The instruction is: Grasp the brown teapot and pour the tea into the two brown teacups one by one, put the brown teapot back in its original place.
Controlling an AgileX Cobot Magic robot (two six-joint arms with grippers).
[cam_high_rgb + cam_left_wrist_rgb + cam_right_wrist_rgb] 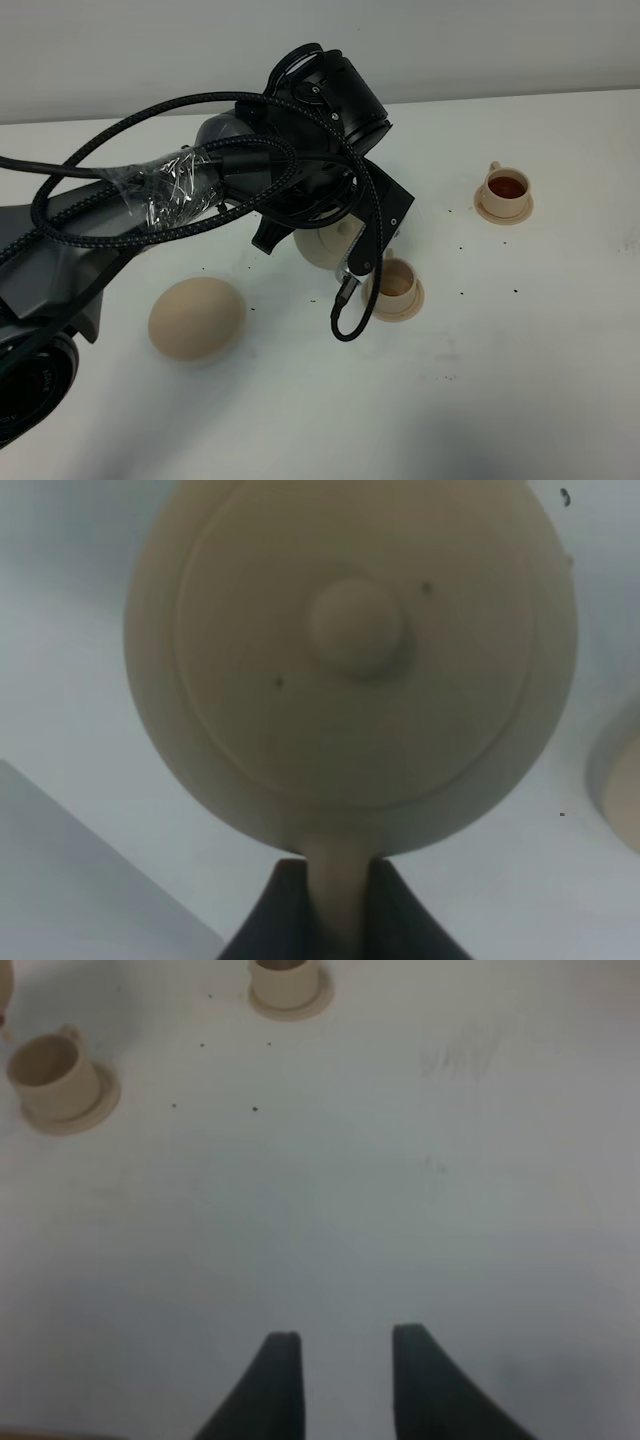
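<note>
The brown teapot (322, 247) hangs under my left arm, just left of the near teacup (393, 286) and above the table. The arm hides most of it. In the left wrist view I see the teapot (350, 670) from above, with its lid knob. My left gripper (335, 885) is shut on its loop handle. The far teacup (505, 190) on its saucer holds reddish tea. The wide saucer (197, 318) lies bare at the left. My right gripper (345, 1350) is open and empty over bare table. Both teacups show in its view, one cup (52, 1072) nearer and one cup (287, 980) farther.
Black cables loop from the left arm (200, 180) down beside the near cup. The table (500, 380) is white with small dark specks. The rim of the wide saucer (622, 780) shows at the edge of the left wrist view.
</note>
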